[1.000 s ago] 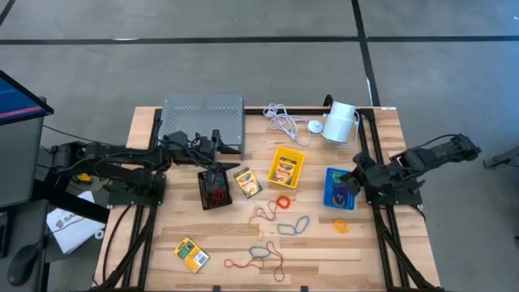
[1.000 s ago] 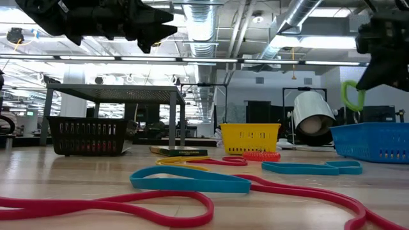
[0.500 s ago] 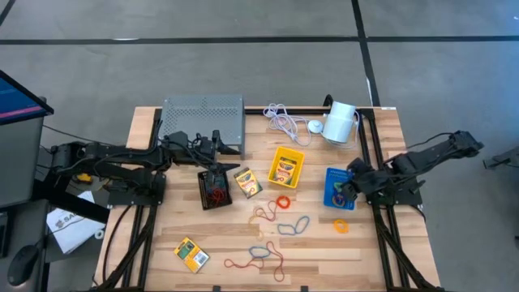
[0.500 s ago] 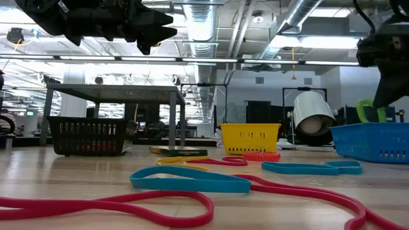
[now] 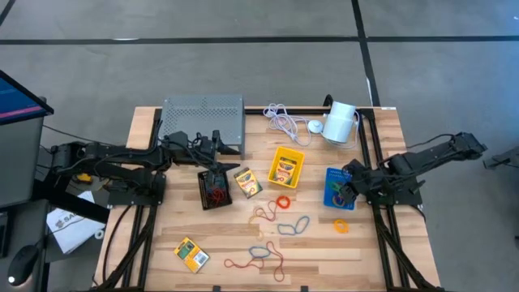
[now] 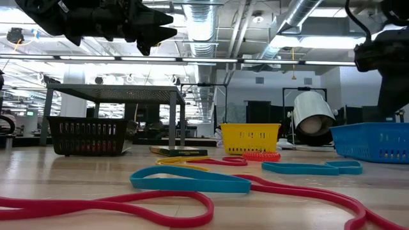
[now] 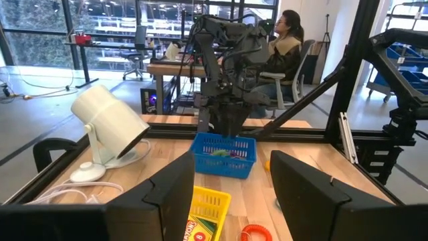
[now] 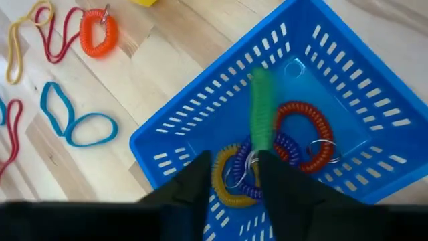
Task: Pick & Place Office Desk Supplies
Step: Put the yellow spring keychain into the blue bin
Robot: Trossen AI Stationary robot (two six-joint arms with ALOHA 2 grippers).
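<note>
My right gripper points steeply down into the blue bin, fingers apart. A green loop stands in the bin just ahead of the fingertips, on top of red, purple and yellow coiled bands. The bin wall hides the loop in the low view. My left gripper hangs open and level, high over the table beside the black bin, which holds red bands. A yellow bin holds a crayon box. My right gripper comes at the green loop from above, slanting. The loop's near end lies right by one fingertip. I cannot tell whether they touch. The loop's far end rests inside the blue bin.
Loose bands and an orange coil lie on the wood between the bins and the near edge. Two crayon boxes lie flat. The grey stand, white cable and white cylinder line the far edge.
My right gripper has tipped and sunk toward the blue bin. The green loop that hung below it, clear of the bin, has gone down with it behind the bin's wall.
</note>
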